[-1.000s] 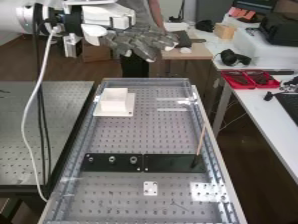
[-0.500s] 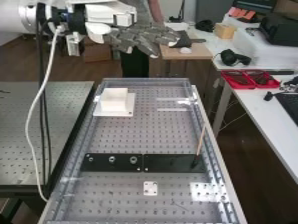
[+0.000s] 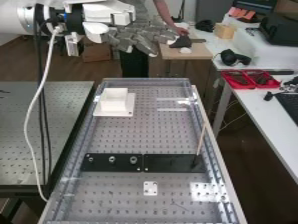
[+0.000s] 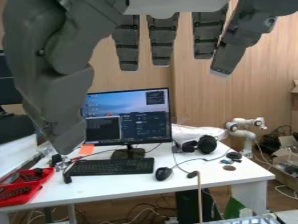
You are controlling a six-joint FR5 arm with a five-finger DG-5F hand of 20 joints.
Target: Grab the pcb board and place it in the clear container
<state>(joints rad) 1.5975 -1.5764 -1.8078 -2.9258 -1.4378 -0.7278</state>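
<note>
High above the bench's far end, the hand (image 3: 143,39) hangs from the arm at the upper left in the high view, its fingers extended and holding nothing. In the wrist view, the hand (image 4: 53,75) has its thumb bent in at one side and its fingers hanging straight. Bright parallel edges on the bench's far right look like a clear container (image 3: 173,109), well below the hand and apart from it. I cannot tell which thing is the pcb board.
A white block (image 3: 114,100) on a white plate stands at the bench's far left. Two black plates (image 3: 112,162) lie across the middle, with a thin upright rod (image 3: 201,139) at the right one. Nearer is a small white plate (image 3: 150,188). Red trays (image 3: 249,79) sit on the side desk.
The hand has shifted slightly upward in the high view with its fingers still extended. The white cable below the arm has swayed a little. The things on the bench have not moved.
</note>
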